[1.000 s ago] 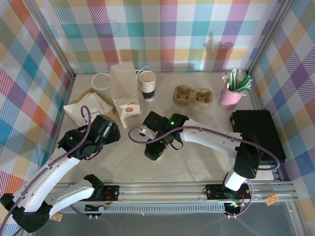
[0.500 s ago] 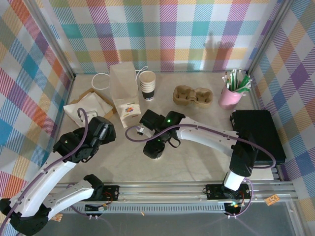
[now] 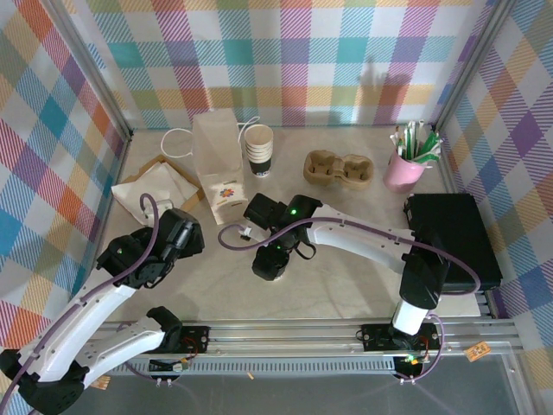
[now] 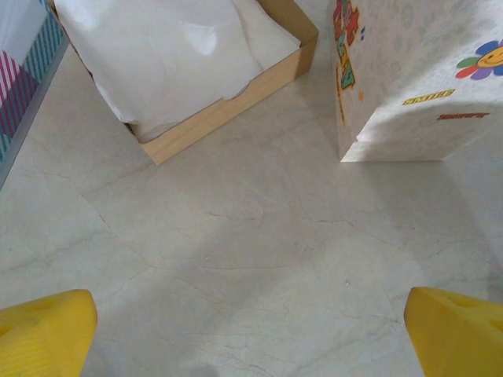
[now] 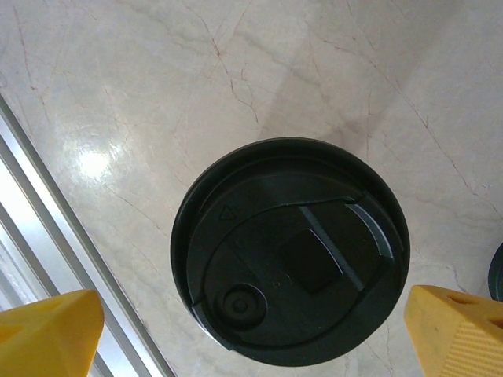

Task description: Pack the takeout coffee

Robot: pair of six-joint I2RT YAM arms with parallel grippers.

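The takeout coffee [image 5: 291, 259] stands upright on the bench [image 3: 346, 285], on the near side of the paper bag [image 3: 218, 164] and a little to its right, apart from it. The right wrist camera looks straight down on its black lid, sip flap and vent hole both plain (the cup wall below is hidden by the lid). The right hand [image 5: 251, 330] hangs directly above the cup with its yellow fingertips spread wide, one on either side of the lid and touching nothing. I read that as a lining-up for a grasp around the cup from above: the spread is wider than the lid, so the fingers could pass down outside the rim and close on the wall beneath.

The left hand [image 4: 250, 334] is also released and carries nothing. It hovers over bare bench near the bag's front left corner, and its camera takes in the bag's printed side and the shallow brown box [image 4: 228, 106] of white paper just left of the bag. That placement looks like a waiting post from which it could steady the bag, though this is a guess.

The bag stands upright, which suits dropping the cup in from above. Its mouth cannot be judged from here, and a squeezed lid could pop.
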